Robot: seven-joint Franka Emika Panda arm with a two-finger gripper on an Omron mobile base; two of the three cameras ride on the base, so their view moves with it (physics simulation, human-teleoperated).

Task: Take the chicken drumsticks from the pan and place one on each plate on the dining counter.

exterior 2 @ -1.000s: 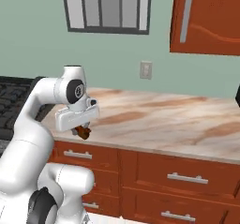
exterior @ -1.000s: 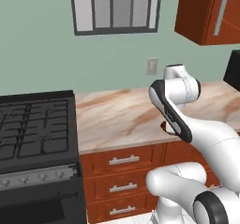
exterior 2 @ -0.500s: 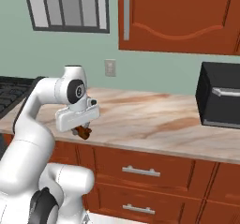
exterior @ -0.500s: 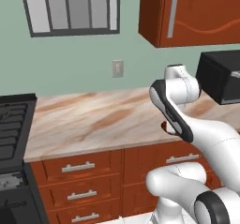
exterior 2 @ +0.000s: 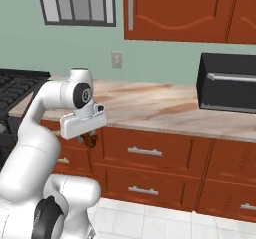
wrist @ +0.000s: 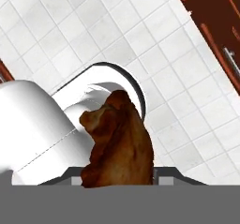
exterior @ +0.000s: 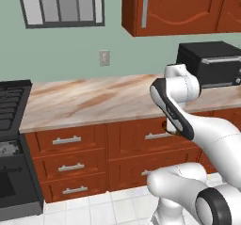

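Note:
My gripper hangs below the white hand in front of the wall cabinets' drawers, pointing down at the floor. It is shut on one chicken drumstick, a glossy orange-brown piece. In the hand view that drumstick stands up between the fingertips, above the white tiled floor. The pan, the plates and the dining counter are out of view.
A wall counter with a marble top and red-brown drawers runs across in front of me. The black stove is at the far left. A black appliance stands on the counter at the right. White floor tiles lie below.
The whole picture has slid left as the base moves: the stove has gone toward the left edge and the black appliance has come in at the right. The gripper keeps hold of the drumstick.

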